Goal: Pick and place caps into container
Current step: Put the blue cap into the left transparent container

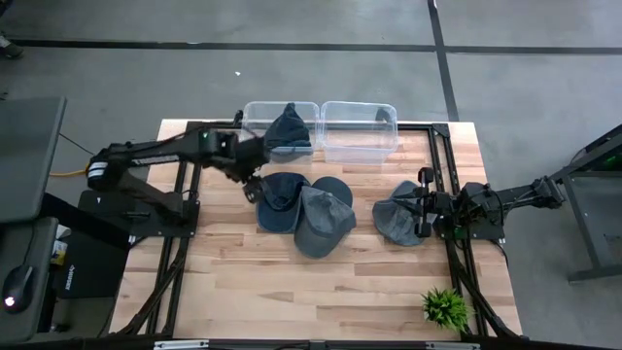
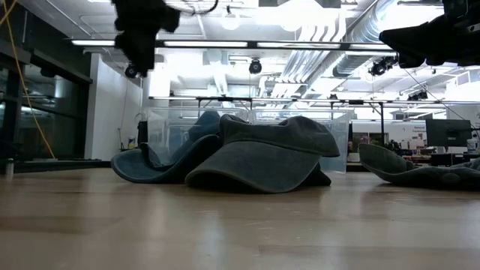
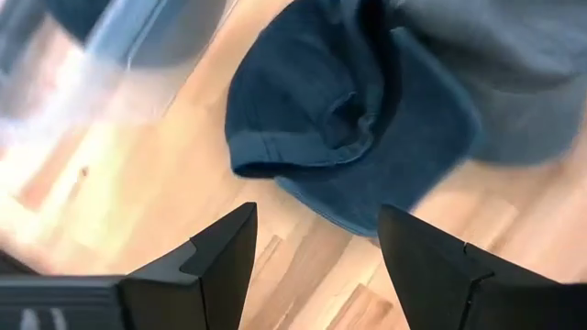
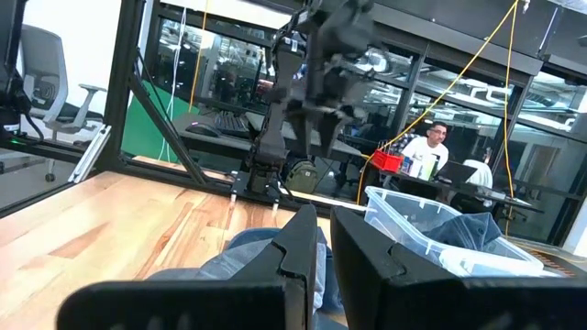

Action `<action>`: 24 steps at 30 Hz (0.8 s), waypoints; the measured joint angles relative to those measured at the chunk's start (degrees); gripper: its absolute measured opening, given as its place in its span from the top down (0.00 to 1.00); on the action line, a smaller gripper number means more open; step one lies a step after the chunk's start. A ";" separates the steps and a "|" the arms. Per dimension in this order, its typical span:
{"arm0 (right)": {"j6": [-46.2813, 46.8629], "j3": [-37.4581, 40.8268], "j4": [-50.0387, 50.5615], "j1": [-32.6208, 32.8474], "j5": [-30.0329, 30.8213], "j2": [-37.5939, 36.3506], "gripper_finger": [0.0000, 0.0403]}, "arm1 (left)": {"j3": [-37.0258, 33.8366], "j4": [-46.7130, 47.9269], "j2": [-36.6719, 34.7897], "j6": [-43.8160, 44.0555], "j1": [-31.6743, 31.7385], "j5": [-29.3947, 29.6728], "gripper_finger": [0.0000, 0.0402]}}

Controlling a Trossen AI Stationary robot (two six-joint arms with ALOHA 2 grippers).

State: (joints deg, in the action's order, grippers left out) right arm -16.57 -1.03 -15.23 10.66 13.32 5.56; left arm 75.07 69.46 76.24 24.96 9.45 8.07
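A: Where's the left gripper (image 1: 251, 187)?
B: Above the wooden table (image 1: 233, 282), jaws apart and empty — just beside the dark navy fabric cap (image 1: 280, 200), which the slate grey cap (image 1: 321, 222) overlaps.
A: The others?
B: One navy cap (image 1: 288, 132) sits in the left clear plastic bin (image 1: 255, 114). The right gripper (image 1: 424, 210) (fingers nearly closed) holds nothing beside a grey cap (image 1: 397, 224).

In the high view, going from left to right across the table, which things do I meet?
Left gripper → navy cap → grey cap → grey cap by the right arm → right gripper. The two containers behind overlap this order.
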 joint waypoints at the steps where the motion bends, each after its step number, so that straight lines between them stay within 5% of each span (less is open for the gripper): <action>1: -0.01 0.01 0.01 0.00 0.00 -0.02 0.92 | -2.70 -1.39 -1.11 2.60 -0.73 0.87 0.45; 11: -0.01 0.01 0.20 0.00 -0.01 -0.02 0.92 | -23.47 -17.85 -6.94 26.90 -3.04 4.66 0.45; 24: -0.01 0.00 0.79 0.00 -0.02 0.00 0.92 | -35.52 -36.46 -7.14 41.83 -1.17 7.10 0.45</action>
State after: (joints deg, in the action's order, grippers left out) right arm -16.58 -1.03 -14.45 10.66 13.30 5.55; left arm 39.56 33.01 69.10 66.79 8.29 15.18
